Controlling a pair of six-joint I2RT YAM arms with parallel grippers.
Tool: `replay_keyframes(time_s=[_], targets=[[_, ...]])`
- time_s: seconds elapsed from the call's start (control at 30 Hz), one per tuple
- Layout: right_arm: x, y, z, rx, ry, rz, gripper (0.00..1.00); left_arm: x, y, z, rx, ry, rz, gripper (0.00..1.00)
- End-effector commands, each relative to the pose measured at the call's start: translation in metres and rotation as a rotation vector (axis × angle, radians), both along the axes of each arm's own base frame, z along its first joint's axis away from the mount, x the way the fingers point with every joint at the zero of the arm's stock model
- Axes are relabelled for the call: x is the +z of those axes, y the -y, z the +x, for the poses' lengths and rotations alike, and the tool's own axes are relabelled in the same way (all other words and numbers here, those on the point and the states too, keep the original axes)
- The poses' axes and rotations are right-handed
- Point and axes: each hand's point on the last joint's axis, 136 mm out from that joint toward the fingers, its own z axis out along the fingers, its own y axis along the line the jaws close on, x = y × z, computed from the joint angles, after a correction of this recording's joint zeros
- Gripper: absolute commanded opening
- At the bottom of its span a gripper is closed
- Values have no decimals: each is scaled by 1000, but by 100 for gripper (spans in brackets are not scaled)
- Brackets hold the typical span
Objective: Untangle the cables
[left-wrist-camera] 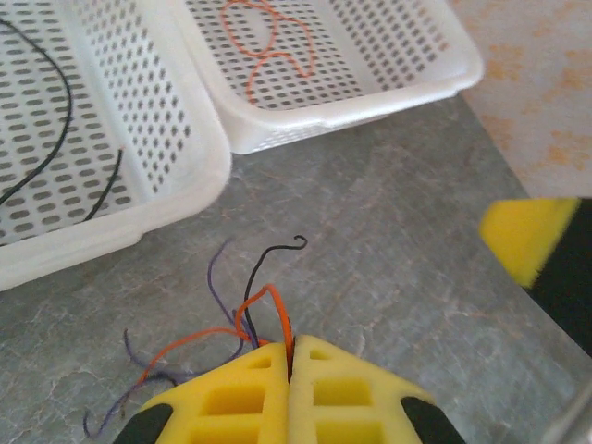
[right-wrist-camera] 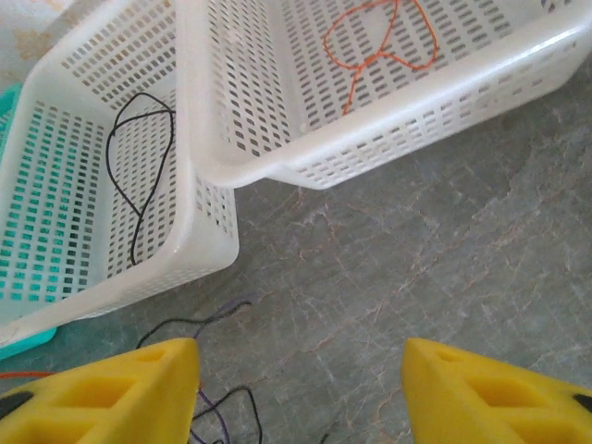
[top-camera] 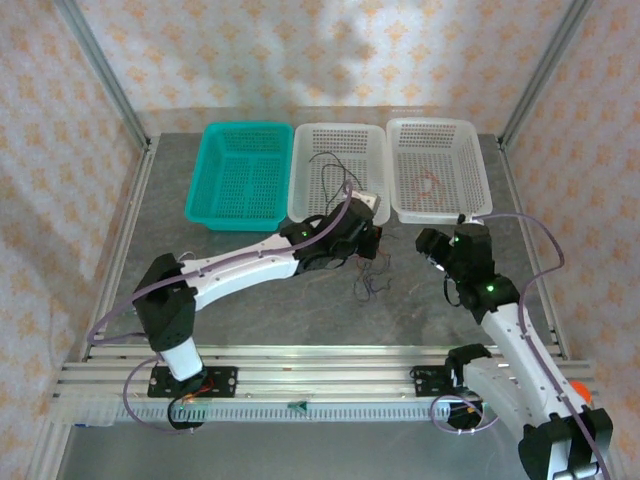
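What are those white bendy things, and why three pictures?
They are two robot arms. One picture looks down from above; the others come from a camera on each wrist, so the yellow blocks are fingers. On the table stand a teal basket, a middle basket with a black cable and a right basket with an orange cable. A small tangle lies before them. The left hand is pinched shut on an orange strand of the tangle; the right hand is open.

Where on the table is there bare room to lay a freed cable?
Bare table lies left of the left arm, in front of the teal basket, and between the arms near the rail. Crowded: between the left gripper, shut on the cables, and the open right gripper.
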Motion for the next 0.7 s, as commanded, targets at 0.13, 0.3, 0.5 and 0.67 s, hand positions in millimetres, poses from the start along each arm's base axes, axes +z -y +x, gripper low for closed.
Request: replay_keyframes(time_s=[0.13, 0.3, 0.5, 0.67], targets=[[38, -36, 3, 293, 121, -64, 60, 17, -7, -14, -79, 65, -65, 0], [28, -65, -2, 450, 78, 16, 59, 22, -17, -12, -80, 73, -110, 0], [16, -76, -4, 511, 46, 26, 69, 25, -23, -11, -90, 70, -156, 0], [6, -83, -1, 522, 17, 55, 88, 26, -24, -10, -98, 67, -161, 0]])
